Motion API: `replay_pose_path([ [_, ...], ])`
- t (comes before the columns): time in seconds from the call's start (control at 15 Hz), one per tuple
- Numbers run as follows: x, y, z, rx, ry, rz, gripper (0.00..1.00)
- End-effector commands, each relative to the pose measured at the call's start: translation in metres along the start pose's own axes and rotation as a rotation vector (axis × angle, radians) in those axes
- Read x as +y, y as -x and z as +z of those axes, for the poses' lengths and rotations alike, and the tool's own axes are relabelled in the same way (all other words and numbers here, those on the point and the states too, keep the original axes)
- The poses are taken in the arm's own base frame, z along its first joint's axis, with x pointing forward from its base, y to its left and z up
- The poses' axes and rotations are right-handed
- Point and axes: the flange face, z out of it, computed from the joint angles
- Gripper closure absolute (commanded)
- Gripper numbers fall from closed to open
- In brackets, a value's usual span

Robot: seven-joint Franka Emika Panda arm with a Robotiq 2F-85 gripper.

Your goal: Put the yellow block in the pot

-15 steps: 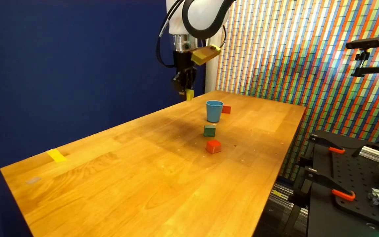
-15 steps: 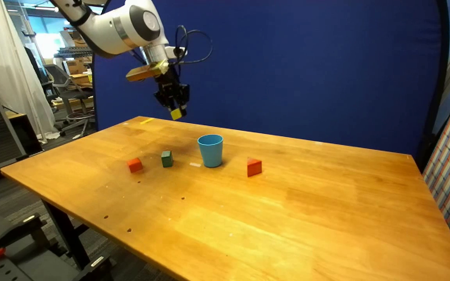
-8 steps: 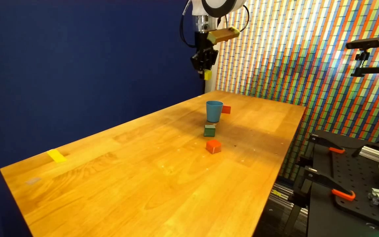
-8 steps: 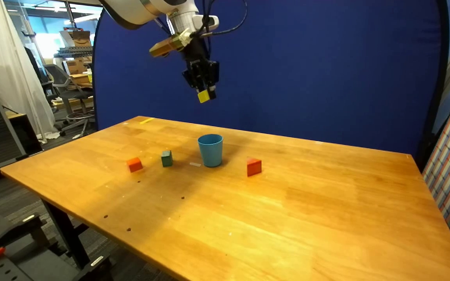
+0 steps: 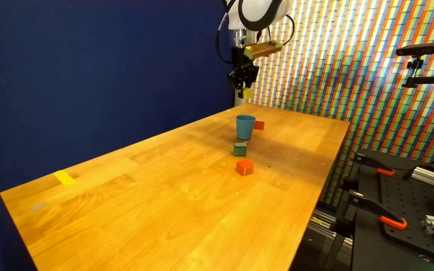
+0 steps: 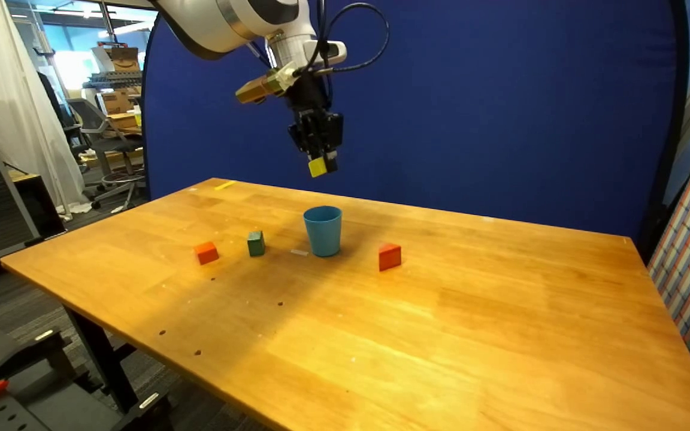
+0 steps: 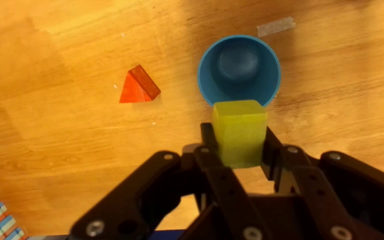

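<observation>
My gripper [image 7: 239,143] is shut on the yellow block [image 7: 240,125], with one black finger on each side of it. In both exterior views the yellow block [image 5: 247,93] [image 6: 317,167] hangs in the air, clearly above the light-blue pot [image 5: 245,128] [image 6: 323,233]. The pot stands upright on the table. In the wrist view the pot [image 7: 206,78] lies just beyond the block, and its inside looks empty. The block covers a small part of the near rim there.
A green block [image 5: 240,149] [image 6: 256,243] and a red block [image 5: 244,168] [image 6: 206,253] stand on the wooden table [image 6: 471,335] on one side of the pot. A red wedge-shaped piece [image 6: 390,256] [image 7: 138,86] stands on its other side. A blue screen [image 6: 471,108] rises behind.
My gripper has carried the yellow block sideways to above the pot. It rose in the first half second, then came down a little. The pot and table blocks have not moved.
</observation>
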Motion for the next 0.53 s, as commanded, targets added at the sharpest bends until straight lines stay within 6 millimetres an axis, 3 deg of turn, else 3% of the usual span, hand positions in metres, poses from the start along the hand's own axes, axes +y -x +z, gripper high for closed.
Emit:
replay_pose_path([
  [0.0, 0.011, 0.001, 0.004, 0.006, -0.016, 0.039, 0.34],
  [0.27, 0.023, 0.002, 0.006, -0.013, -0.032, 0.061, 0.02],
  [0.47, 0.036, 0.010, 0.005, -0.082, -0.059, 0.087, 0.00],
])
